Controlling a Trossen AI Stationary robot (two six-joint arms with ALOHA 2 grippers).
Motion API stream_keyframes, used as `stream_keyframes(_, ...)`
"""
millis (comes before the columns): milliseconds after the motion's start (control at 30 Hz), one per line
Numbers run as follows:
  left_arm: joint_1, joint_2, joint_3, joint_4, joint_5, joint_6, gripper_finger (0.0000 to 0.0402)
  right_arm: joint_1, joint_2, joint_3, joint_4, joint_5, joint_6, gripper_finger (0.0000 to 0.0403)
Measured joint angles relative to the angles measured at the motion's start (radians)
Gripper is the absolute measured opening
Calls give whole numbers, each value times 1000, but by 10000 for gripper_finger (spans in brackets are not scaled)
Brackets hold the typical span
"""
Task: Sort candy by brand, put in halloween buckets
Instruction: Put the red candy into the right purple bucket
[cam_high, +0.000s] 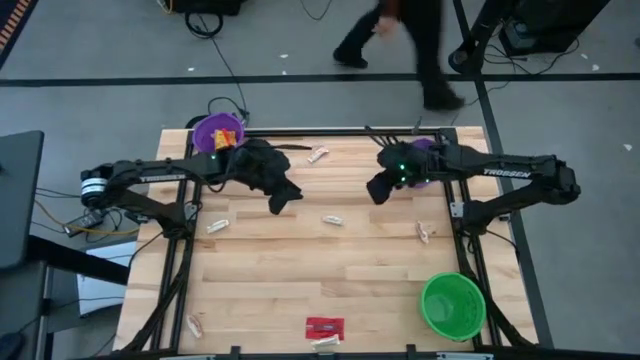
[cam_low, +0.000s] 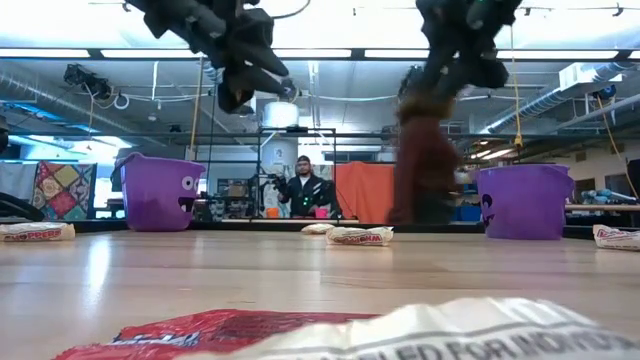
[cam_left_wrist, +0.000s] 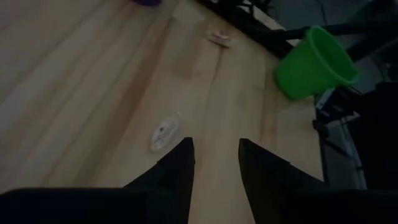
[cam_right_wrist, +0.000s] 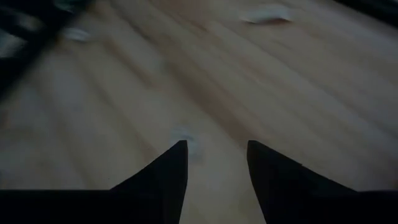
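Note:
Both arms hover above the far half of the wooden table, and neither gripper holds anything. My left gripper (cam_high: 285, 197) (cam_left_wrist: 214, 142) is open above bare wood, with a pale wrapped candy (cam_left_wrist: 164, 134) lying just beside its fingers. My right gripper (cam_high: 378, 190) (cam_right_wrist: 216, 143) is open too, in front of a purple bucket (cam_high: 425, 152) that its arm mostly hides. The other purple bucket (cam_high: 218, 132) stands at the far left corner with yellow and red candy inside. The green bucket (cam_high: 452, 305) stands at the near right. Loose candy lies flat on the table: pale pieces (cam_high: 333, 220) (cam_high: 217, 226) and a red one (cam_high: 324, 326).
More pale candy lies at the far middle (cam_high: 318, 154), right of centre (cam_high: 426, 232) and at the near left (cam_high: 195, 325). In the low view both purple buckets (cam_low: 160, 190) (cam_low: 522, 200) stand upright. A person (cam_high: 400, 45) walks past beyond the table's far edge.

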Motion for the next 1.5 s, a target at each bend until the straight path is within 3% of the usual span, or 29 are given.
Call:
stream_keyframes(167, -57, 16, -20, 15, 0, 20, 131, 141, 0, 0, 160, -23, 8, 177)
stream_keyframes(367, -154, 85, -25, 113, -3, -59, 131, 264, 2, -1, 389, -45, -341, 177)
stream_keyframes(467, -217, 111, -20, 175, -113, -136, 123, 268, 1, -1, 515, -52, -346, 172)
stream_keyframes(567, -296, 132, -6, 179, -238, -128, 103, 274, 1, 0, 489, -82, -319, 165)
stream_keyframes(733, -457, 170, -3, 273, -315, -146, 80, 333, 1, -4, 313, -114, -269, 157)
stream_keyframes(967, -699, 288, -1, 554, -467, -264, 77, 450, 1, -96, 322, 19, -284, 156)
stream_keyframes(1067, -787, 366, 4, 650, -458, -278, 76, 471, 2, -162, 379, 31, -271, 156)
stream_keyframes(1233, -878, 486, 91, 534, -458, -304, 76, 509, 2, -245, 413, 27, -163, 156)
stream_keyframes(1500, -890, 663, 281, 323, -482, -199, 111, 611, 2, -311, 435, 22, -59, 156)
